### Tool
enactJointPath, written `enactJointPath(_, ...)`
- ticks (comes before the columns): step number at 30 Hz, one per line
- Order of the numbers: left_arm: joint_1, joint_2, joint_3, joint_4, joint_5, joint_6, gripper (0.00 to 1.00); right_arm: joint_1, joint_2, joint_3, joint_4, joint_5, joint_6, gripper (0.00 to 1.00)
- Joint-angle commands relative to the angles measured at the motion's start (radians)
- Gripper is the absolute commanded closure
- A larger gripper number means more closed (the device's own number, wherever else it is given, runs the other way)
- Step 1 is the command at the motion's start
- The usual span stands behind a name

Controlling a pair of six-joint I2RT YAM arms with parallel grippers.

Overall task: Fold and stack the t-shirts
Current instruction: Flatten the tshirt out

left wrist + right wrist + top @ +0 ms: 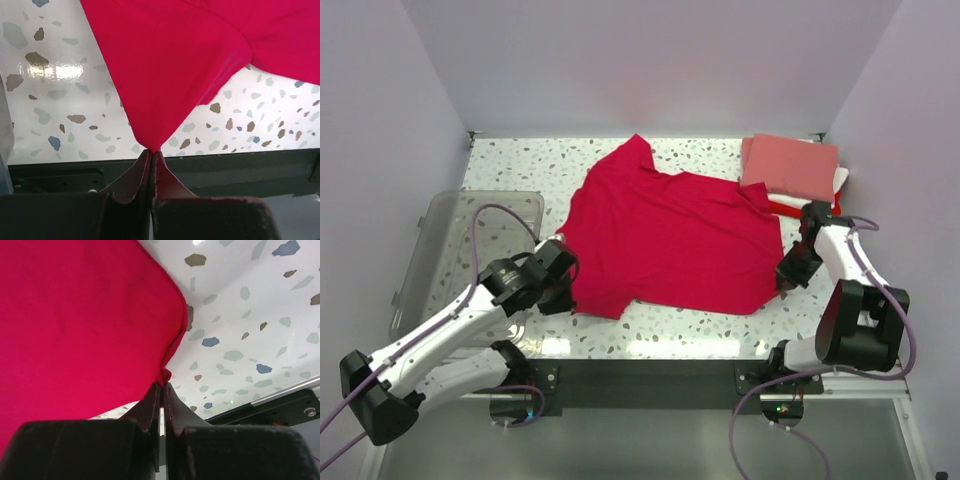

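1. T-shirts first: the crimson t-shirt lies spread open across the middle of the speckled table. It is slightly rumpled, and one sleeve points toward the far edge.
2. My left pincer is clamped tight on the shirt's near-left corner. In the left wrist view the cloth draws down to a point right between my fingertips.
3. My right pincer is closed too, on the shirt's near-right edge. It holds only a small nip of hem, and the rest of the cloth spreads away to my left.
4. Done so far, as I read it: a pile of folded shirts sits at the far-right corner. A salmon-pink shirt is on top, with a white edge and a red edge peeping out beneath. All of them are flat rectangles.
5. Left to do: the crimson shirt shows no fold at all. It needs every fold made and then a trip onto that pile.
6. A clear bin stands at the left of the table beside my left arm, close to the shirt's left edge. It plays no part in the folding.
7. With both near corners held, I judge the first fold is the step in hand, which would carry the near edge over toward the far side.
8. My worry is the right-hand grip. A nip that thin could slip free once the cloth takes tension, so both arms would need to move evenly.
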Motion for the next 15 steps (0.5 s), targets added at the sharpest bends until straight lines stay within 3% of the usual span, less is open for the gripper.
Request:
enactJointPath(1, 0.007, -0.048, 0.065, -0.100, 0.012, -0.047, 1.00, 0.049, -0.082, -0.014, -0.046, -0.031, 0.047, 1.00)
enactJointPath(11, 0.005, -0.134, 0.077, -0.186, 0.106, -0.107, 1.00, 0.159, -0.283, -0.052, -0.151, -0.062, 0.086, 1.00)
enactJointPath(15, 0.005, -0.097, 0.117, -0.166, 0.071, -0.092, 1.00, 0.176, -0.332, -0.031, -0.193, -0.046, 0.078, 1.00)
